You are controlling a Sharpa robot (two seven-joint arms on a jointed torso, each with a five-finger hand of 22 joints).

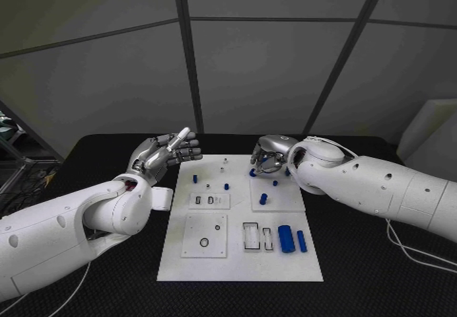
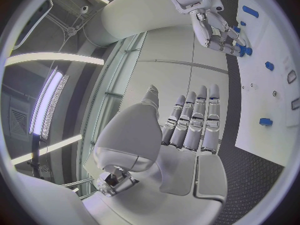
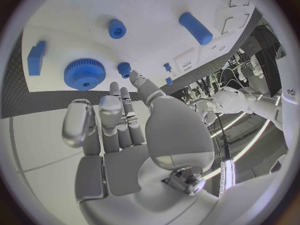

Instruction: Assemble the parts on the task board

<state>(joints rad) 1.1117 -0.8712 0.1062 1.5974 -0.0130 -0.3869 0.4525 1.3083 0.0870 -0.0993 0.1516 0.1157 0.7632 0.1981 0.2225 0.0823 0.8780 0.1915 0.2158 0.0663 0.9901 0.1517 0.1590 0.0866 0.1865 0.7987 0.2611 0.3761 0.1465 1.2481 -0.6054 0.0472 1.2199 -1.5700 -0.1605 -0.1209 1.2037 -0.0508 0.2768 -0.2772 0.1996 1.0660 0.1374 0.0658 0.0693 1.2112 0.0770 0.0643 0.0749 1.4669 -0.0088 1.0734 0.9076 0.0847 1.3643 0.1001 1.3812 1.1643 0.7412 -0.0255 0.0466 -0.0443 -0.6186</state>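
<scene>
The right hand (image 1: 271, 153) hovers over the upper right part of the task board (image 1: 240, 264), fingers curled downward and a little apart; nothing shows in its grip. Below its fingertips in the right wrist view lie a blue gear (image 3: 84, 73), a small blue knob (image 3: 124, 68) and a blue block (image 3: 36, 58), all resting on the white plate. The left hand (image 1: 167, 153) is raised left of the board's upper left corner, fingers straight and close together, palm bare, holding nothing. In the head view, small blue pegs (image 1: 195, 178) stand across the board's upper half, and a blue cylinder (image 1: 284, 234) and a thinner blue rod (image 1: 301, 241) lie at lower right. The board rests on the black surface (image 1: 362, 264).
</scene>
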